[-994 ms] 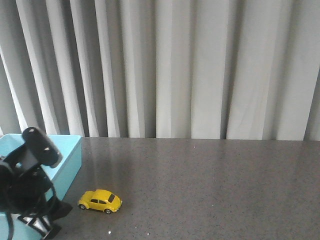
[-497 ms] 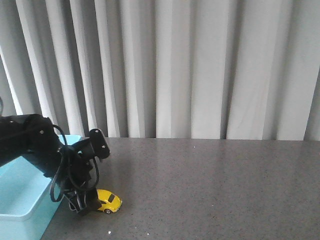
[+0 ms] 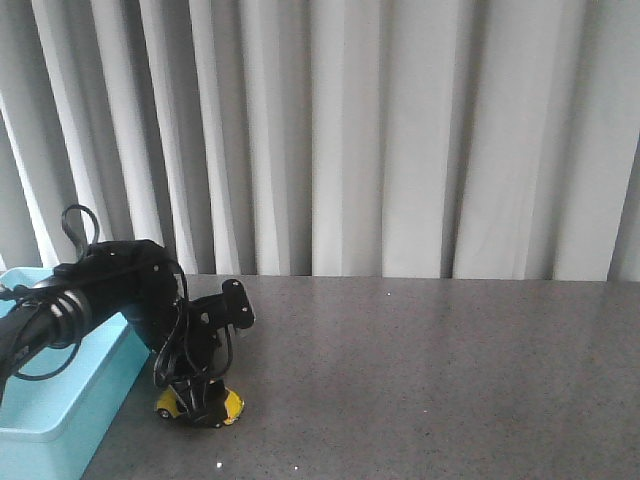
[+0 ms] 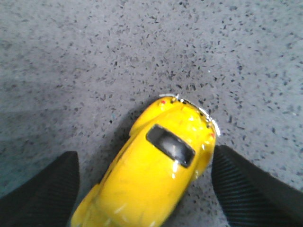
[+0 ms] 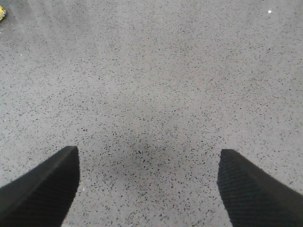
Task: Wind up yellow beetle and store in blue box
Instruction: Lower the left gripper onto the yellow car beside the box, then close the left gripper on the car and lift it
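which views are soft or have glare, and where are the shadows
Front view: fairly sharp, bright even curtain, the left gripper dark and short on detail over the yellow beetle. Left wrist view: close and slightly soft, white glare streaks on the beetle's glossy roof, shadow beside it. Right wrist view: speckled table crisp, a faint shadow between the right gripper's fingers.

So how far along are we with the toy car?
Nothing is finished yet. The left gripper is down over the yellow car, fingers open on either side, not closed on it. The car stands on the table beside the blue box, which has no car inside. Grasping, winding and storing remain.
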### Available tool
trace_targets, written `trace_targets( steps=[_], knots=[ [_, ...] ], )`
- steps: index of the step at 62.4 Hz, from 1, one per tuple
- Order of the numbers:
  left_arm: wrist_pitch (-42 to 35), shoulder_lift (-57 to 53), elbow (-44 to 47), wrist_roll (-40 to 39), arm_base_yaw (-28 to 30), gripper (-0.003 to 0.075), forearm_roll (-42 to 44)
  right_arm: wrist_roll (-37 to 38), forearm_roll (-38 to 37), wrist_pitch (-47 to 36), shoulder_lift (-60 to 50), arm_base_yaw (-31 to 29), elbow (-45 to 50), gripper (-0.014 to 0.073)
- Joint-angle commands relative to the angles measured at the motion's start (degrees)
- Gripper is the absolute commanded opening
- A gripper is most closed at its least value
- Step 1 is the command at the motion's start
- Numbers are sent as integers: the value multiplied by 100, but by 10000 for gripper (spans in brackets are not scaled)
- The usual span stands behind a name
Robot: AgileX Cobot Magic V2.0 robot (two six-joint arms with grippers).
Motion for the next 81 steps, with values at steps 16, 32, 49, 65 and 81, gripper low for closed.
trace_targets(
  steps=[16,32,49,65,81],
  knots=[
    [554,81,-723,-49,-38,556,-99,-27,-44,-321,-5,-21,-141,578],
    [554,81,-723,-119,-34,457,155,-27,-44,-321,-5,-21,-141,578],
    [554,-26,-733,-393,-34,323,-111,-27,-44,-321,-5,-21,-141,578],
    [554,-505,-733,-747,-34,282,-610,-27,-44,-321,-5,-21,-141,578],
    [554,-1107,-733,-1297,-19,282,-551,-27,-44,-321,-5,-21,-141,578]
  ],
)
